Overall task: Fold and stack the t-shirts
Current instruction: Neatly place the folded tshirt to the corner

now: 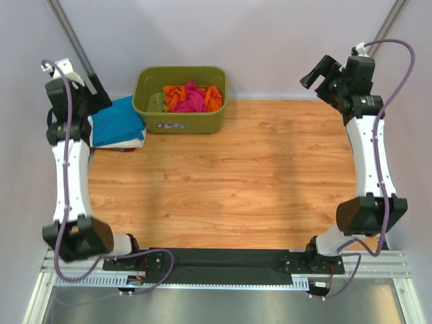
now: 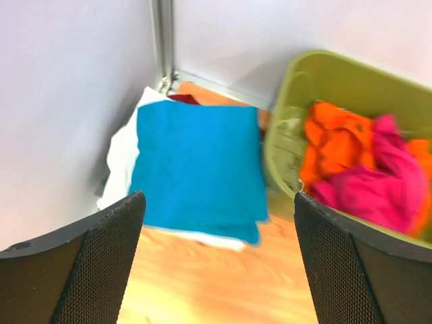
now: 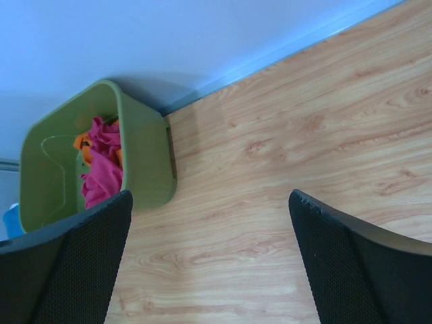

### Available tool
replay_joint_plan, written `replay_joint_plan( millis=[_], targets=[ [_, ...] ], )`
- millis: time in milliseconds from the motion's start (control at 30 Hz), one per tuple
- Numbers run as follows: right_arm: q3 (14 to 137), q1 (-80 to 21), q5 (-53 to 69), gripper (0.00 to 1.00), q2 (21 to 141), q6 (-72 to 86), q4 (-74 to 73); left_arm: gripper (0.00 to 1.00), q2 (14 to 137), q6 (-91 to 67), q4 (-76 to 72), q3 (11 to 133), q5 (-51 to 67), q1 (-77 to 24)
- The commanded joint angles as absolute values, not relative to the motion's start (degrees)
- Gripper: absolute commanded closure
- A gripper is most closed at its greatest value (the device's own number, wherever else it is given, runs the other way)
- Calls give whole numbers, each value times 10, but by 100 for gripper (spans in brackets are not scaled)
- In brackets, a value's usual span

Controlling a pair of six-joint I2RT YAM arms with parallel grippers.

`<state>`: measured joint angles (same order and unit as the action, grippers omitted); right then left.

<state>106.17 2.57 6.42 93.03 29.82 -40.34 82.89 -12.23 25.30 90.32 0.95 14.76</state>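
A folded teal-blue t-shirt lies on top of a folded white one at the table's far left corner; both show in the left wrist view, teal over white. Pink and orange t-shirts lie crumpled in the olive-green tub. My left gripper is open and empty, raised above the stack. My right gripper is open and empty, raised at the far right, well apart from the shirts.
The tub stands at the back edge, just right of the stack; it also shows in the right wrist view. A metal post rises in the left corner. Light walls close the back and sides.
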Motion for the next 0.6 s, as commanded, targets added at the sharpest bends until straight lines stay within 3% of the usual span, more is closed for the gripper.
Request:
replay_joint_plan(
  millis=[0,200,367,567],
  targets=[
    [1021,41,85,0,836,292,-418,3,704,-173,251,801,39,149],
    [773,50,38,0,651,304,-345,1,497,-213,286,633,21,149],
    [523,50,18,0,535,354,-253,0,397,-228,308,532,-26,115],
    [432,49,72,0,497,367,-228,0,331,-231,327,474,-47,62]
  ],
)
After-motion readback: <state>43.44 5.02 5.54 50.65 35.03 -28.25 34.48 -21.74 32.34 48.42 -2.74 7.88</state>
